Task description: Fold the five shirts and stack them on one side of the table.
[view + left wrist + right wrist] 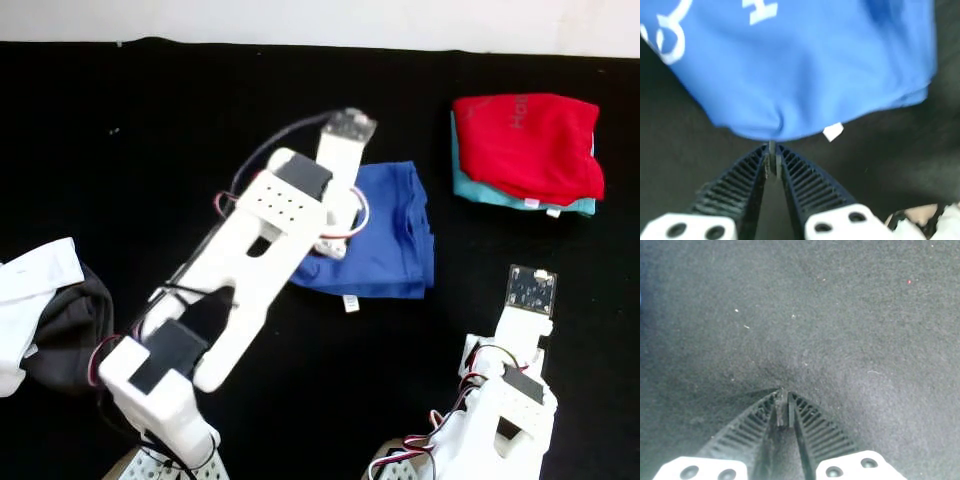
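The left pincer (772, 157) is moving with its ribbed fingers together, the tips touching the hem of the blue shirt (800, 65). The cloth is puckering right at the tips, though it is not possible to tell whether any fabric is being pinched between them. The shirt is spreading out ahead of this pincer, and a small white label (833, 131) is sticking out from the hem just beside the tips.

The right pincer (783, 407) is sitting with its fingers together, gripping nothing and pointing down at the bare black tabletop (865, 315).

Beyond the right pincer, well apart from it, a red shirt (525, 145) is lying folded on top of a teal shirt (480, 190). Far behind the left pincer, beside that arm's base, a white shirt (30, 290) and a dark shirt (75, 330) are lying bunched together.
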